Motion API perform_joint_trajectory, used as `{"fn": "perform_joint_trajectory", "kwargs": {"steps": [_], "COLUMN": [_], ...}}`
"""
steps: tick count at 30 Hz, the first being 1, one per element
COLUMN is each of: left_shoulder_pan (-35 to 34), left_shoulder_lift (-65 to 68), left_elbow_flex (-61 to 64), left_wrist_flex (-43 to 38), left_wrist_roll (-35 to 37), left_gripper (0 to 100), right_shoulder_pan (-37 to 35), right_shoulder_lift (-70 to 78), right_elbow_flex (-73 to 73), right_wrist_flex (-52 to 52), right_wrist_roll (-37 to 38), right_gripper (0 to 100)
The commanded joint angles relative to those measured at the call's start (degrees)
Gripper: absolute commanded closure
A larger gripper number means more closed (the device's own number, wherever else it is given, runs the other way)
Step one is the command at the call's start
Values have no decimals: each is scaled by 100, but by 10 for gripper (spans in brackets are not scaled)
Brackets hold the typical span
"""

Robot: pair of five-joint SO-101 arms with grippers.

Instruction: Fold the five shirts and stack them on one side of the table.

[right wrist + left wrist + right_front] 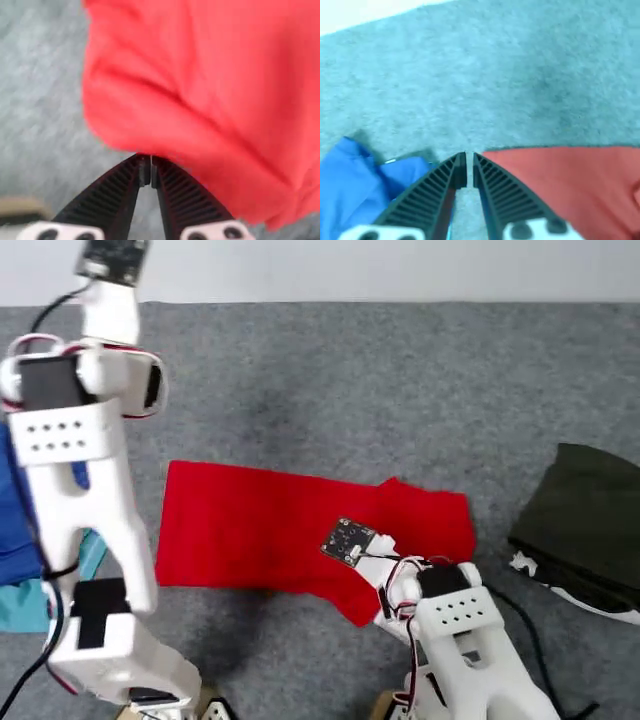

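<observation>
The red shirt (pixel 260 530) lies mid-frame, partly folded. A blue shirt (pixel 15 530) sits far left and a dark shirt (pixel 585 520) far right. Lots left. The left gripper (pixel 468 162) and right gripper (pixel 145 162) have their fingers together.

2 white arms (pixel 85 490), black ribbed fingers (pixel 425 195) (red wiring).

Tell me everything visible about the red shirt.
The red shirt is plain soft cloth, lying spread and lightly creased on the grey felt-like table, between a blue shirt and a dark shirt, touching neither. One end shows an overlapping layer and a flap pointing toward the arms. The right gripper, shut, sits at that near edge; whether it pinches cloth is unclear. The left gripper, shut, hangs by the opposite end.
</observation>
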Motion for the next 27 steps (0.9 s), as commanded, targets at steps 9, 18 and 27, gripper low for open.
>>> {"fn": "perform_joint_trajectory", "kwargs": {"steps": [9,18,27], "left_shoulder_pan": [-571,-554,-563], "left_shoulder_lift": [-615,-615,-615], "left_elbow_flex": [57,549,576], "left_wrist_flex": [123,114,114], "left_wrist_roll": [53,35,35], "left_gripper": [967,967,967], "right_shoulder_pan": [31,295,681], "right_shoulder_lift": [-84,523,1244], "right_elbow_flex": [-53,-712,-2620], "right_wrist_flex": [-2176,-2712,-866], "right_wrist_roll": [18,-642,-695], "right_gripper": [988,973,977]}}
